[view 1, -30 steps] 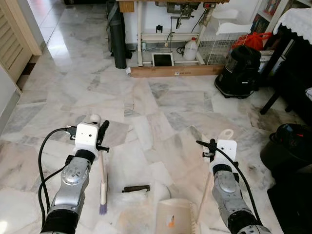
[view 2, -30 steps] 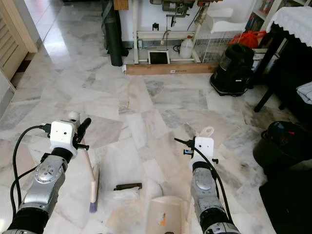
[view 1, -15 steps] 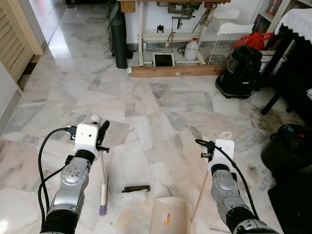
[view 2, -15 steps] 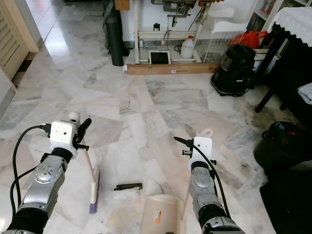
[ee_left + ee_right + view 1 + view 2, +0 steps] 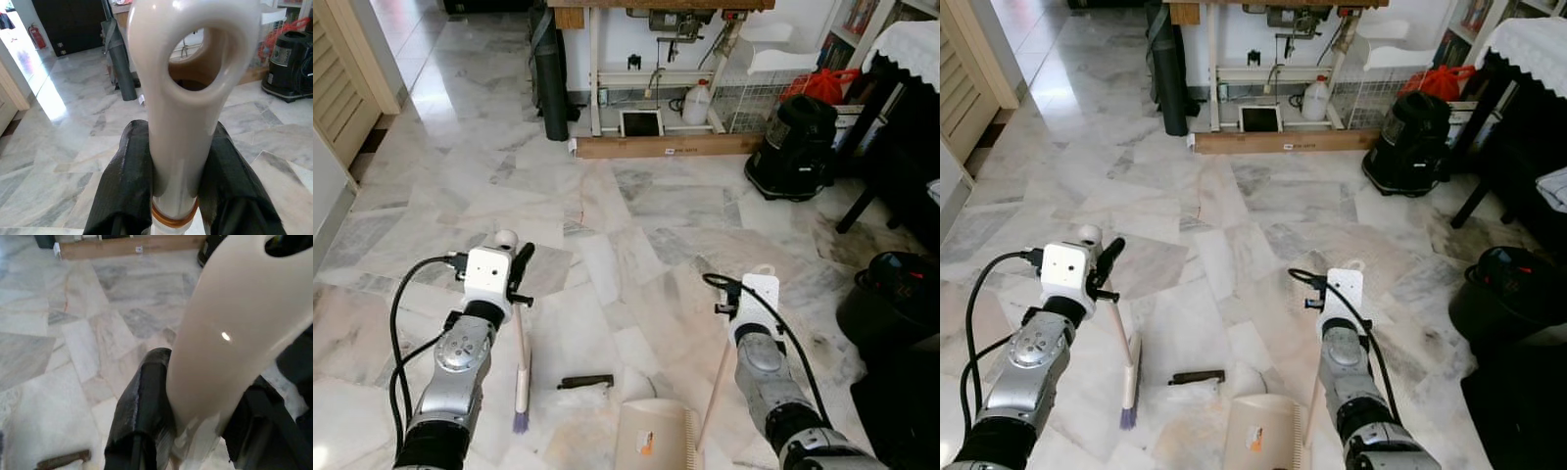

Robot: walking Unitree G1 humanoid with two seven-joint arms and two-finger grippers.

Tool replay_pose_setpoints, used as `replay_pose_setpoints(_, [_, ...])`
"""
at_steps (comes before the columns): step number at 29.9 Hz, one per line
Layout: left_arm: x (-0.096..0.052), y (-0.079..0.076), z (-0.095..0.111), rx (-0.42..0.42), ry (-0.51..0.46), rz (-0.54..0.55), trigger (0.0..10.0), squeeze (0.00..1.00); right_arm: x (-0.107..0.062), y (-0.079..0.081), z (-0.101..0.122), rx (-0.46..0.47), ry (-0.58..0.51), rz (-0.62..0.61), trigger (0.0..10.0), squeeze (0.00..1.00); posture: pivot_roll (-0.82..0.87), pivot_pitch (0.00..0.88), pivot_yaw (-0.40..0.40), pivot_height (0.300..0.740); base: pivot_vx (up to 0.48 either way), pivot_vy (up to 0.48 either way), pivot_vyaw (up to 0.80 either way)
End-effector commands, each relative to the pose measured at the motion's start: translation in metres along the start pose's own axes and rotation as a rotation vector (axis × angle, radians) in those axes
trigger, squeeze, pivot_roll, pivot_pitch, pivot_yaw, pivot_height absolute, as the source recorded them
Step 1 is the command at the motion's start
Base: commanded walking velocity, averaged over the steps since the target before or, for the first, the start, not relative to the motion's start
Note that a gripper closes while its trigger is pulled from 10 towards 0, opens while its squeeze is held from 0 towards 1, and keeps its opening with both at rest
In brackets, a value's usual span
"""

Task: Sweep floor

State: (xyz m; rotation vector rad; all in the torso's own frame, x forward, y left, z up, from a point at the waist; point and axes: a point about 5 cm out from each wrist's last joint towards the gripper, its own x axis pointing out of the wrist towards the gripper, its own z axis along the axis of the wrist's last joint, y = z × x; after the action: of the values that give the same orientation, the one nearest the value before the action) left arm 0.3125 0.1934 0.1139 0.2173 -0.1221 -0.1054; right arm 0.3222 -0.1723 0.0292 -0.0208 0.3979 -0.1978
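Gripping the broom (image 5: 521, 362) handle, the left gripper (image 5: 176, 196) jaws are clenched; the right gripper (image 5: 195, 431) clamps the dustpan (image 5: 653, 439) handle. Draw the bristles toward the dark debris (image 5: 585, 381) on the floor (image 5: 636, 206), pan lip flat.

Glossy marble floor (image 5: 636, 206), sewing-machine table (image 5: 656, 59), black vacuum (image 5: 798, 145) by the wall.

Cream dustpan handle (image 5: 230, 333) between black jaws

Silver arms, white wrist boxes, looping black cables, black fabric-wrapped fingers (image 5: 128, 191)
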Motion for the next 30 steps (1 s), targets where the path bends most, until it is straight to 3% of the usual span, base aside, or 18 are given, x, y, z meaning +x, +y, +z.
replay_pose_setpoints(1, [0.002, 0.002, 0.007, -0.003, -0.026, 0.003, 10.0, 0.00, -0.014, -0.004, -0.052, 0.007, 0.250, -0.006, 10.0, 0.00, -0.03, 0.111, -0.041, 0.740, 0.000, 0.000, 0.00])
replay_pose_setpoints(13, [0.003, 0.000, 0.006, -0.009, -0.022, -0.002, 10.0, 0.00, -0.010, 0.002, -0.042, 0.016, 0.263, 0.029, 10.0, 0.00, -0.04, 0.107, -0.043, 0.740, 0.000, 0.000, 0.00])
replay_pose_setpoints(17, [0.003, 0.000, 0.007, -0.009, -0.032, 0.009, 10.0, 0.00, -0.006, 0.004, -0.018, 0.040, 0.064, 0.023, 10.0, 0.00, -0.04, 0.108, -0.043, 0.740, 0.000, 0.000, 0.00])
replay_pose_setpoints(30, [0.003, 0.002, 0.008, -0.003, -0.038, 0.013, 10.0, 0.00, -0.006, 0.002, 0.006, 0.068, -0.125, 0.023, 10.0, 0.00, -0.04, 0.112, -0.044, 0.740, 0.000, 0.000, 0.00])
